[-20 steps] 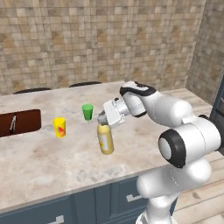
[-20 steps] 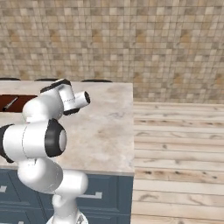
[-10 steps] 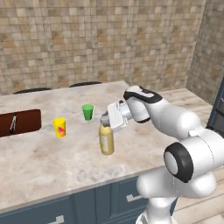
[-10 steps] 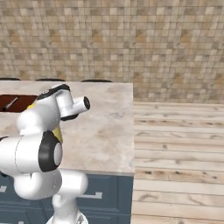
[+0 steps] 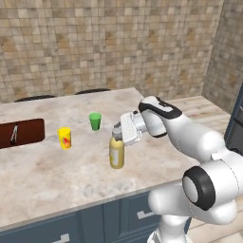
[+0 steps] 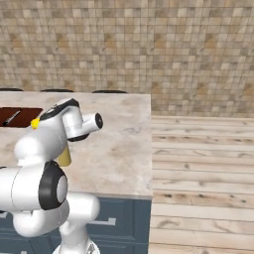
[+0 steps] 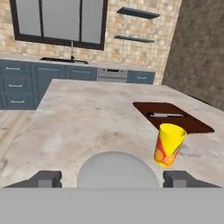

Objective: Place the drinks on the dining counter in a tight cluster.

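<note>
Here the yellow bottle (image 5: 116, 153) stands upright on the worktop (image 5: 57, 171), near its front edge, resting on its own base. The gripper (image 5: 117, 133) sits at the grey cap (image 7: 117, 169); the fingers (image 7: 46, 179) stand apart on either side of it, clear of its sides, which suggests a release. A yellow cup (image 5: 64, 137) and a green cup (image 5: 95, 121) stand nearby; the cutting board (image 5: 21, 133) lies well apart. Nothing blocks an upward retreat.
</note>
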